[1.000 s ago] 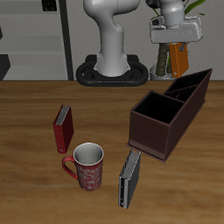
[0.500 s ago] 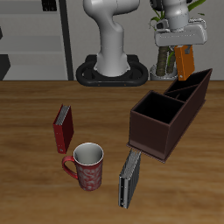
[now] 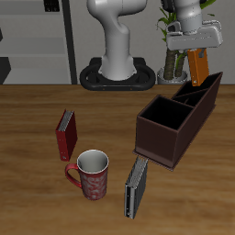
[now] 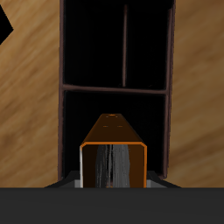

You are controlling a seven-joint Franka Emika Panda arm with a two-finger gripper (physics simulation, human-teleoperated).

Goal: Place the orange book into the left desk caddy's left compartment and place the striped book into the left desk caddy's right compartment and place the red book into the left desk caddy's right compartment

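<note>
1 book airborne: orange book (image 3: 197, 65) clamped in the jaws of the gripper (image 3: 195, 46), hanging upright above the left desk caddy (image 3: 177, 120), over its left compartment (image 3: 200, 93), spine vertical so it can drop between the walls. Red book (image 3: 65, 134) and striped book (image 3: 136, 188) wait on the surface.

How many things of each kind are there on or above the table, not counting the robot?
Books: 3: orange book held in the gripper, red book, striped book
Mugs: 1: red mug
Caddies: 1: brown caddy
Total: 5
</note>
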